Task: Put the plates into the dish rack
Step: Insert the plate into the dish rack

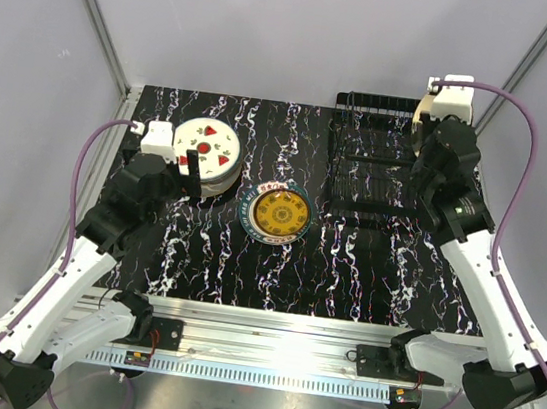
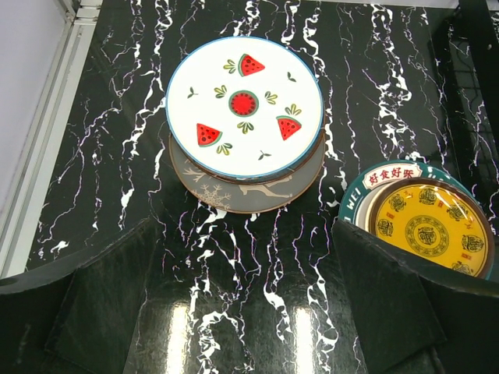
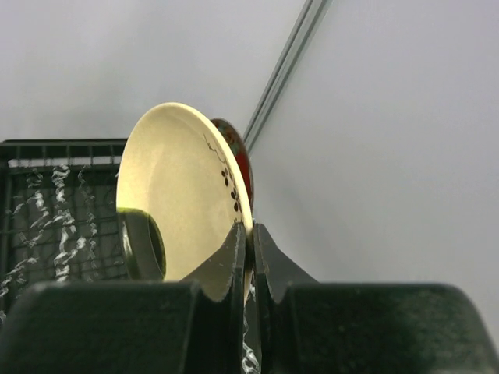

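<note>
A white watermelon plate point(image 2: 244, 105) tops a stack at the table's left point(image 1: 209, 144), with a grey-brown branch-patterned plate point(image 2: 242, 191) under it. A yellow plate point(image 2: 427, 227) lies in a teal-rimmed plate point(image 1: 276, 212) at the middle. The black wire dish rack point(image 1: 369, 167) stands at the back right. My left gripper point(image 1: 197, 169) hovers open just in front of the watermelon stack, with nothing between its fingers point(image 2: 101, 300). My right gripper point(image 3: 251, 234) is shut on the rim of a cream plate point(image 3: 179, 187) with a dark leaf pattern, held on edge above the rack's right end point(image 1: 424, 113).
The table top is black marble-patterned point(image 1: 246, 261), with a metal rail along its near edge point(image 1: 258, 324). Grey walls and a metal frame post point(image 3: 288, 62) close in behind the rack. The rack's wires point(image 3: 54, 148) lie left of the held plate.
</note>
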